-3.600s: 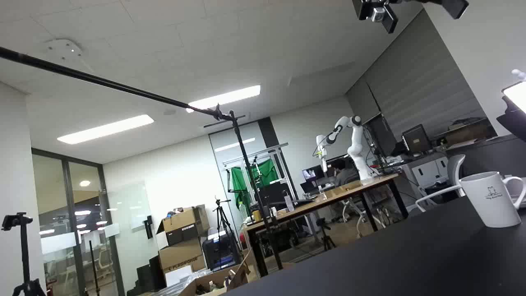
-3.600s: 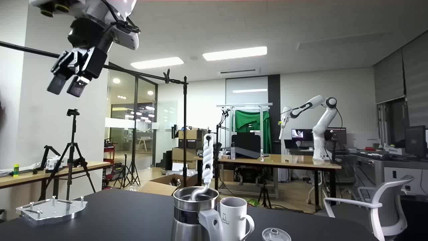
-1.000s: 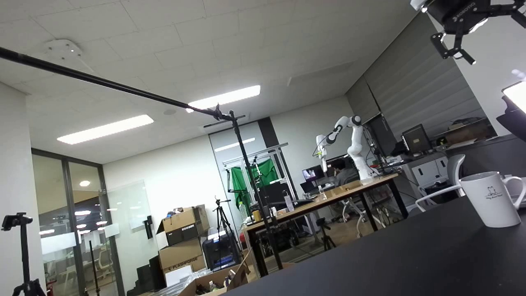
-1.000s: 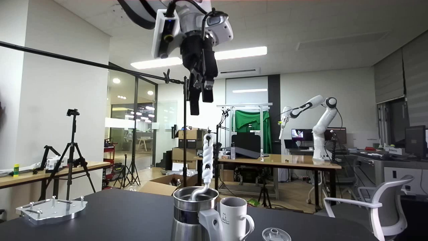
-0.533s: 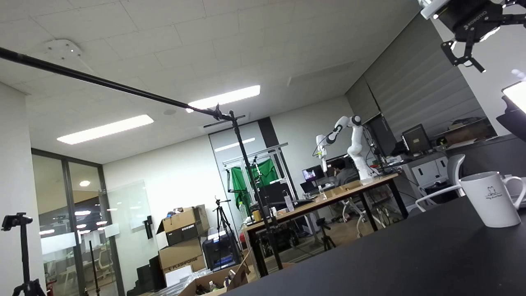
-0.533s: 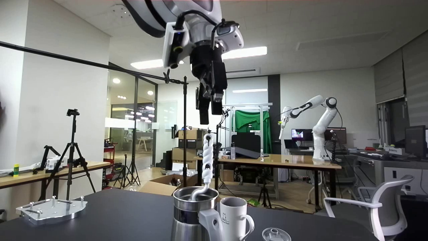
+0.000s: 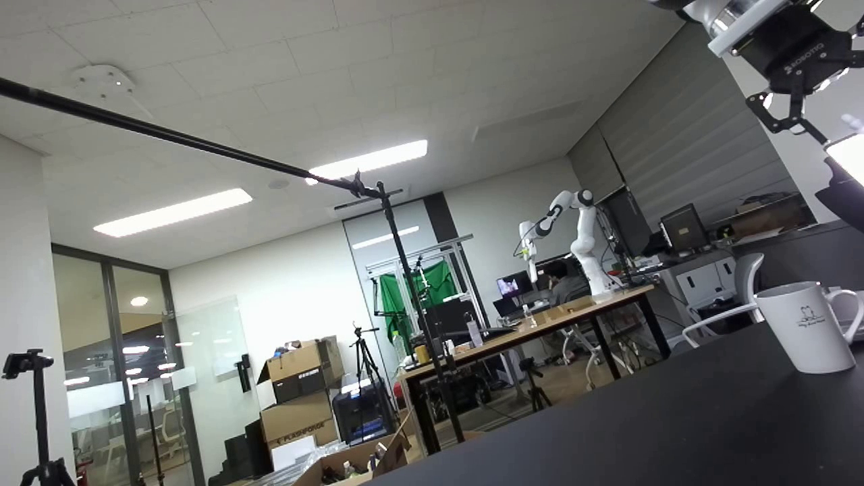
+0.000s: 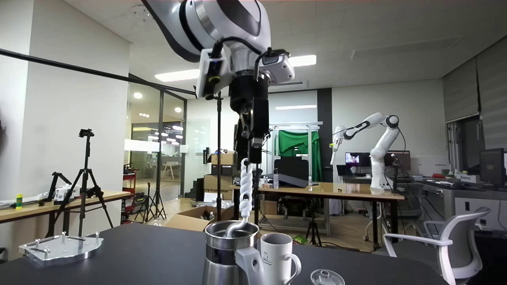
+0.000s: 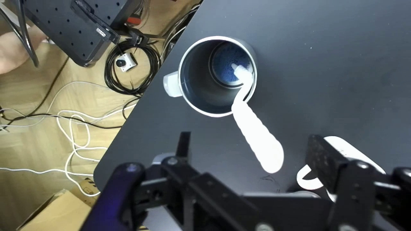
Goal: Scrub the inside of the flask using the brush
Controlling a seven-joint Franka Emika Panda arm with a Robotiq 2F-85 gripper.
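A steel flask [image 8: 225,273] with a grey handle stands on the black table. The white brush [image 8: 246,184] leans in it, its twisted handle rising above the rim. In the wrist view, the brush [image 9: 257,138] leans over the rim of the flask [image 9: 199,77], its head inside near the bottom. My gripper [image 8: 248,152] is open and empty at the top of the brush handle. In the wrist view, the jaws [image 9: 252,150] stand apart on either side of the handle, with gaps. One finger partly shows in an exterior view, where flask and brush cannot be made out.
A white mug [image 8: 273,259] stands close beside the flask; it also shows in an exterior view [image 7: 806,331] and partly behind a finger in the wrist view [image 9: 351,152]. A round clear piece [image 8: 326,278] and a metal plate with pegs [image 8: 61,249] lie on the table.
My gripper has come from the upper left, moving right and down to the top of the brush handle. The flask, brush and mug have not moved.
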